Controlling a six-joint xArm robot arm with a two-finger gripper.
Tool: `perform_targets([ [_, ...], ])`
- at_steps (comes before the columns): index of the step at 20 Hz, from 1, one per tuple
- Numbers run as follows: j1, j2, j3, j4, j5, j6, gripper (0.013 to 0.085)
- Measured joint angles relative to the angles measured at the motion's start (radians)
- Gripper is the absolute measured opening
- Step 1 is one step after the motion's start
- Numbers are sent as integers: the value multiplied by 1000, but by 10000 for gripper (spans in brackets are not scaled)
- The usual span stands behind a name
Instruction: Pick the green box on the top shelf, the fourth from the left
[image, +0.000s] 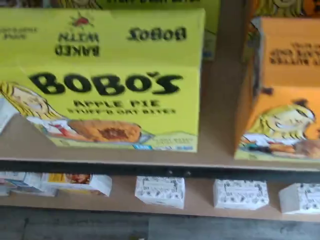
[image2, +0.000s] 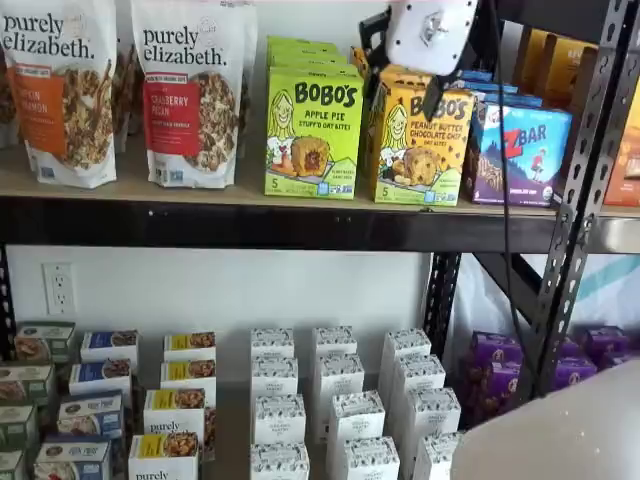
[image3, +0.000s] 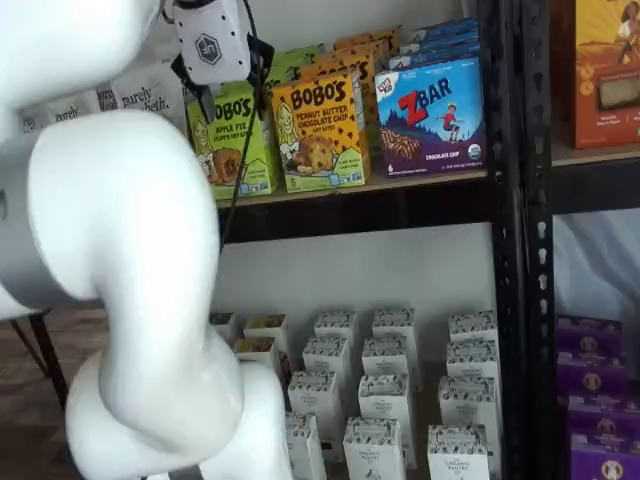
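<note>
A: Start with the largest items. What occupies the room?

B: The white arm (image3: 120, 250) fills the near side in a shelf view. Behind it stands the black rack, its top shelf (image2: 200, 190) a tan board over a thick black front beam.

A: Location of the green box?

B: The green box (image2: 313, 130) stands upright at the front edge of the top shelf, in both shelf views. A purely elizabeth pouch (image2: 192, 90) is on one side of it, near but not touching. The orange-yellow Bobo's box (image2: 420, 140) is on the other side, just beside it, and a blue ZBAR box (image2: 518, 150) stands past that. The wrist view shows the green box's front and top panel close up, with a bare strip of board between it and the orange-yellow box.

A: Pincer state?

B: The gripper (image3: 232, 95) hangs in front of the upper part of the green box, its white body above. Its black fingers stand spread wide, released, with nothing between them.

A: Smaller items?

B: Rows of small white cartons (image2: 340, 400) sit on the lower shelf.
</note>
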Motion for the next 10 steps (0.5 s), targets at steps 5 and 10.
perform_targets([
  [5,1,55,-48,33,-1,-2,850],
  [10,1,94,-82,49,6,-1,850],
])
